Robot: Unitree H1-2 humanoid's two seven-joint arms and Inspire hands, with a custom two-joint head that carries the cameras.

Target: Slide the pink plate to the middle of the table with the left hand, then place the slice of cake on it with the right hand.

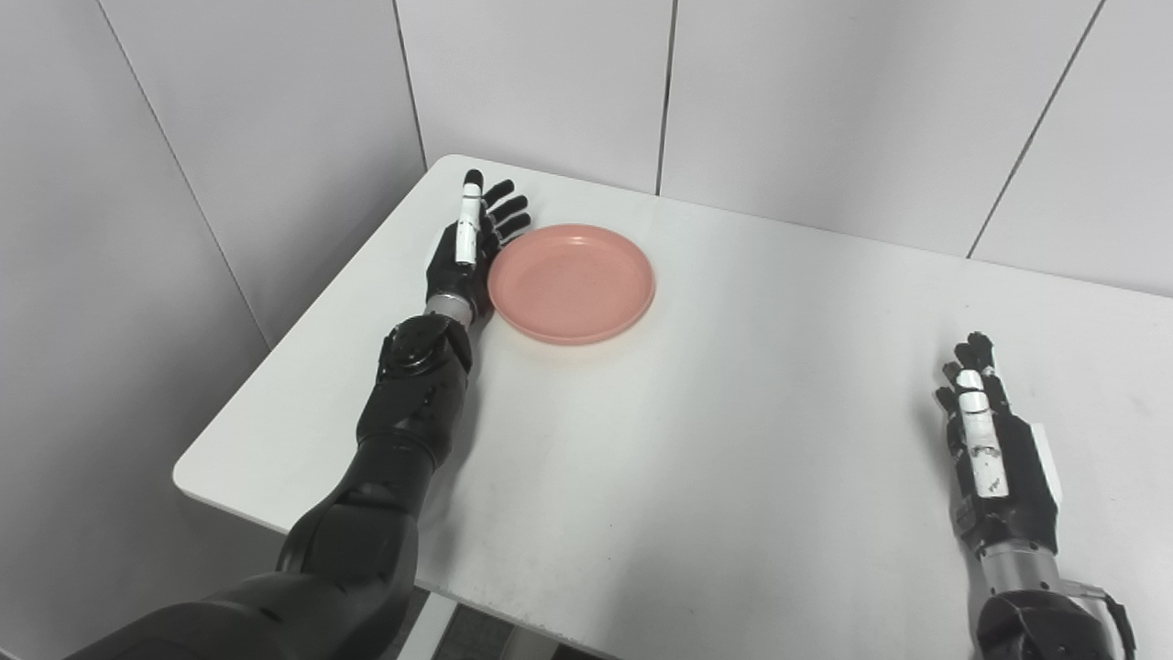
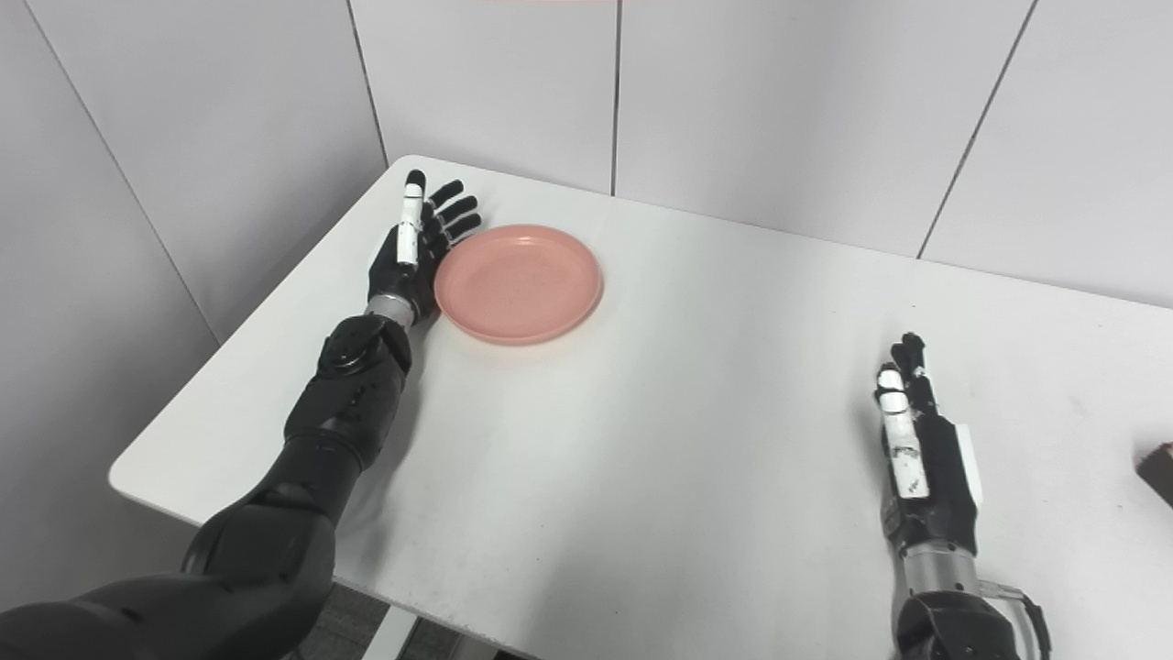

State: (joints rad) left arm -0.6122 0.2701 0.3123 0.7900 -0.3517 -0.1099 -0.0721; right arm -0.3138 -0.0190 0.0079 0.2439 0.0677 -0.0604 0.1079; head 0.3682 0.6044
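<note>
The pink plate point(image 1: 571, 282) lies empty on the white table point(image 1: 733, 412) toward its far left corner. My left hand point(image 1: 469, 243) stands on edge right against the plate's left rim, fingers straight and spread, holding nothing. My right hand point(image 1: 985, 449) rests at the table's near right, fingers extended, holding nothing. A dark brown piece, likely the slice of cake point(image 2: 1157, 470), shows only at the right edge of the right eye view, to the right of that hand and apart from it.
Grey wall panels point(image 1: 550, 82) stand close behind the table and along its left side. The table's left edge and rounded near corner point(image 1: 188, 472) lie beside my left forearm.
</note>
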